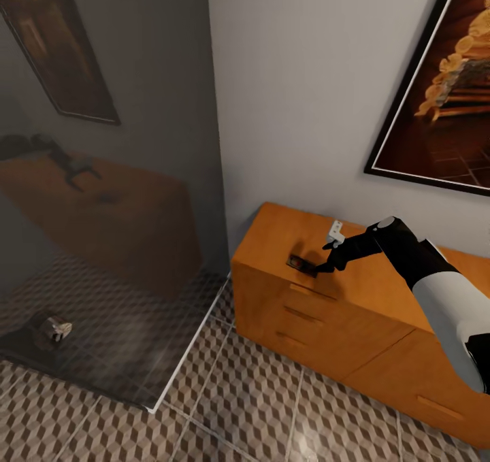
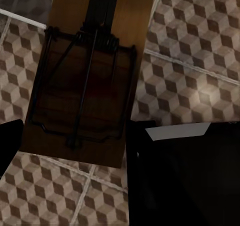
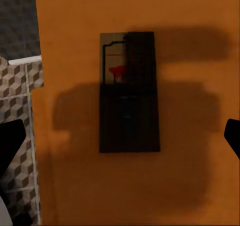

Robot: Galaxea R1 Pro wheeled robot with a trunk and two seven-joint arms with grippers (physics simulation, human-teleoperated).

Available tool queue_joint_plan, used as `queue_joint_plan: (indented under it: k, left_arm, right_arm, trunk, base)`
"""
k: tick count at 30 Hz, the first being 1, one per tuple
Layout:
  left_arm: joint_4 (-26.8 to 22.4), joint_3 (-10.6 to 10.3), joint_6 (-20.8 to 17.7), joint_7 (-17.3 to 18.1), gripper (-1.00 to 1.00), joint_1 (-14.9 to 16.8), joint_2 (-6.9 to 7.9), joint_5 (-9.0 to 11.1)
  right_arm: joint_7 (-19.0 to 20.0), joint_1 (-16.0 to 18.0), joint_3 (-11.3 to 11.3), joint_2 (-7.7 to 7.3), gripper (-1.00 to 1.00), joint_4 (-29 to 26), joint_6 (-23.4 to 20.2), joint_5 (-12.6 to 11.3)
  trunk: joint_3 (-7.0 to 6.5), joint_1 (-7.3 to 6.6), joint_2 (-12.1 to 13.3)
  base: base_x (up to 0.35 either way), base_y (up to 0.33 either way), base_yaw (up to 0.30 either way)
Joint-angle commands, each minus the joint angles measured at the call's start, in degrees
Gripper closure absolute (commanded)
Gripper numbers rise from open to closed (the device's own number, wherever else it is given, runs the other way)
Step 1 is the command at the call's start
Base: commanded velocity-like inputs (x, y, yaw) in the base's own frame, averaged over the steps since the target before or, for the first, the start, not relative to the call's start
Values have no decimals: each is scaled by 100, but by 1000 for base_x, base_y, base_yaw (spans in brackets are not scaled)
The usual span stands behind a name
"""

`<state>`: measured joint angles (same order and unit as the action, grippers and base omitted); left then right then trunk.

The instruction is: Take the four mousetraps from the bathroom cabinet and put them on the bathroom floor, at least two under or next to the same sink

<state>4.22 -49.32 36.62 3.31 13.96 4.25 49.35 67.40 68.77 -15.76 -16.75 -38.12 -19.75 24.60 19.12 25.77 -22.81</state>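
One mousetrap (image 1: 299,263) lies flat on top of the orange-brown cabinet (image 1: 354,312), near its left front edge. My right gripper (image 1: 321,260) hovers just beside and above it. In the right wrist view the mousetrap (image 3: 127,91), with its red mark, sits centred between the wide-apart fingers of the open right gripper (image 3: 121,136). In the left wrist view a second mousetrap (image 2: 85,86) hangs over the cube-patterned bathroom floor (image 2: 200,51), with my left gripper (image 2: 75,136) shut on its edges. The sink is out of view.
A tall glass panel (image 1: 136,244) stands left of the cabinet, mirroring it dimly; a small dark object (image 1: 51,327) shows low behind it. A framed picture hangs on the grey wall. Patterned floor (image 1: 258,394) spreads in front of the cabinet.
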Motion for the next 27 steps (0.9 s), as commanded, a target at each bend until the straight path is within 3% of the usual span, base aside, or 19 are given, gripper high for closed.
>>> queue_joint_plan:
  k: [1, 20, 27]
  left_arm:
    - [14, -42, 21, 12, 100, 4, -3, 39]
    - [13, -42, 21, 12, 100, -22, -3, 39]
    - [13, -43, 21, 12, 100, -25, -3, 39]
  right_arm:
    - [17, 5, -16, -4, -100, -6, -56, 1]
    - [19, 5, 8, -38, -100, 99, -25, 1]
    - [19, 5, 264, -53, -100, 103, 188, 1]
  trunk:
    - [10, 1, -11]
    - [10, 1, -11]
    - [10, 1, -11]
  base:
    - [-145, 88, 0]
    - [-17, 11, 0]
    - [0, 0, 0]
